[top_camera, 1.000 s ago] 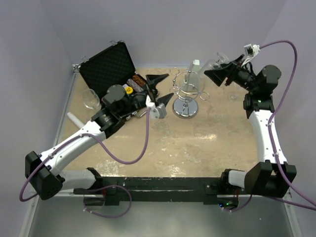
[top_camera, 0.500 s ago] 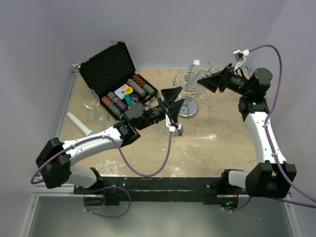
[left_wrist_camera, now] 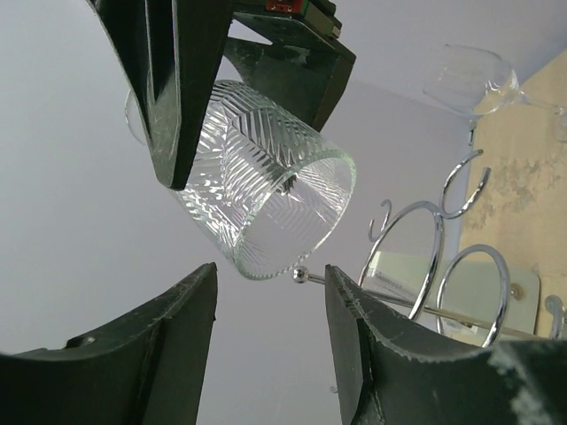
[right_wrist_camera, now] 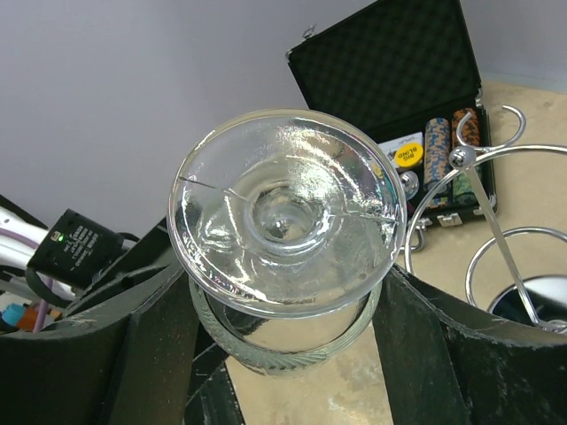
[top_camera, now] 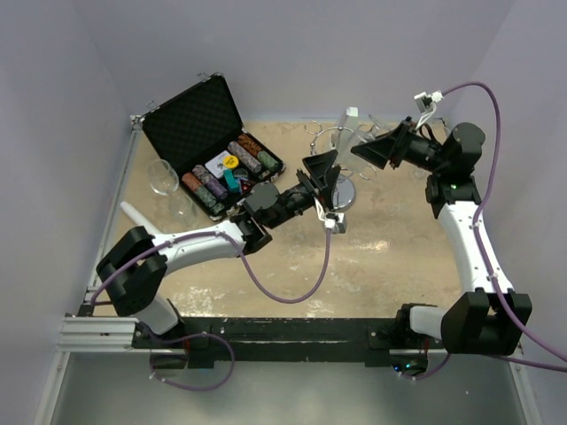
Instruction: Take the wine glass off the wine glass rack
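The wine glass [right_wrist_camera: 288,212], clear with a ribbed bowl, is held sideways between the fingers of my right gripper [top_camera: 368,150], which is shut on the bowl. Its foot faces the right wrist camera. The left wrist view shows the bowl [left_wrist_camera: 266,195] clamped by the right gripper's dark fingers. The chrome wine glass rack [top_camera: 339,190] stands at the back middle of the table. Its wire loops [left_wrist_camera: 434,248] show beside the glass, and they show in the right wrist view too [right_wrist_camera: 518,248]. My left gripper [left_wrist_camera: 270,274] is open and empty, just below the glass and next to the rack [top_camera: 326,180].
An open black case [top_camera: 208,124] with poker chips lies at the back left. Two clear glasses [top_camera: 162,175] stand left of it. Another clear glass [left_wrist_camera: 474,75] shows beyond the rack. Purple walls close off the back and sides.
My left arm has swung right and reached out to the rack. My right gripper has moved left and down with the glass, towards the left gripper.
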